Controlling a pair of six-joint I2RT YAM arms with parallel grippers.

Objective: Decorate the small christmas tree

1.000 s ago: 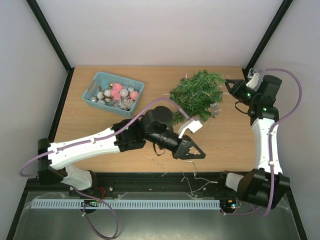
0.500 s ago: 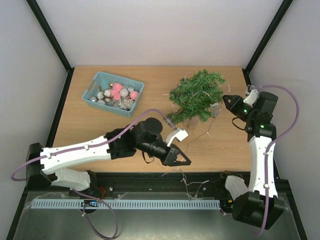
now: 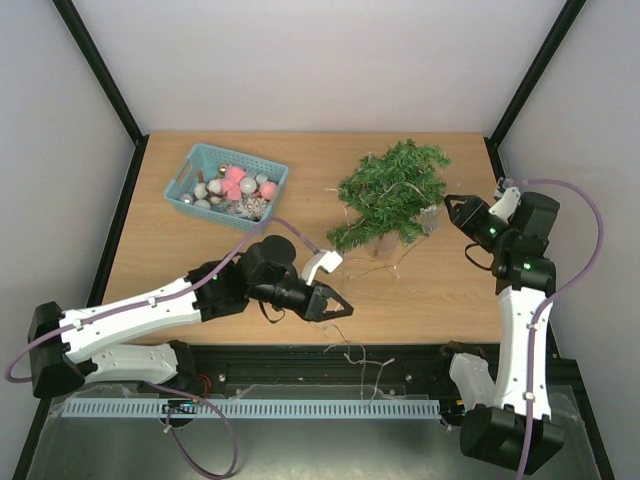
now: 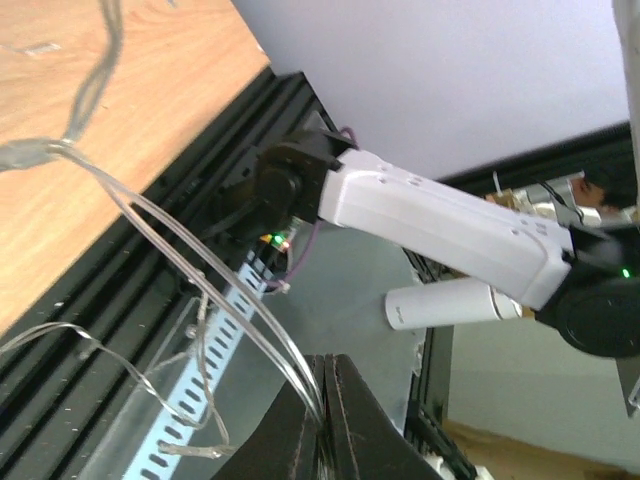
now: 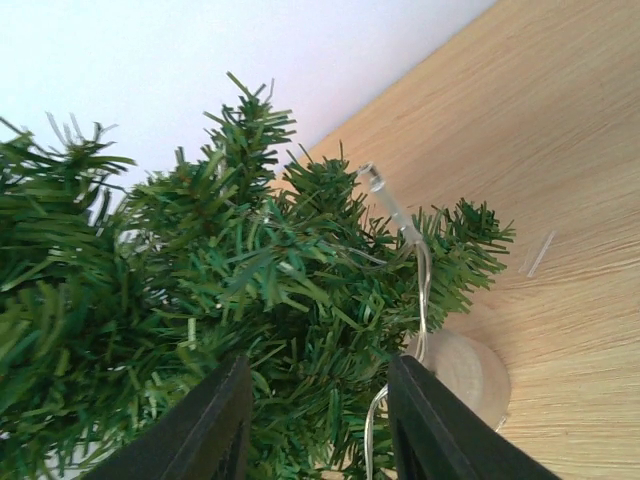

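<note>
Small christmas tree [image 3: 392,195] [image 5: 200,300] lies on its side at about 1 o'clock on the desk [image 3: 450,290], its clear base [image 5: 455,375] toward 3 o'clock. The right end effector [image 3: 455,208] [image 5: 318,365] sits just beside that base with its fingers moderately apart, holding nothing. At 6 o'clock, near the desk's front edge, the left end effector [image 3: 338,308] [image 4: 325,400] is pinched tight on a thin light string [image 4: 200,270]. A teal basket [image 3: 190,165] of ornaments stands at 10 o'clock.
</note>
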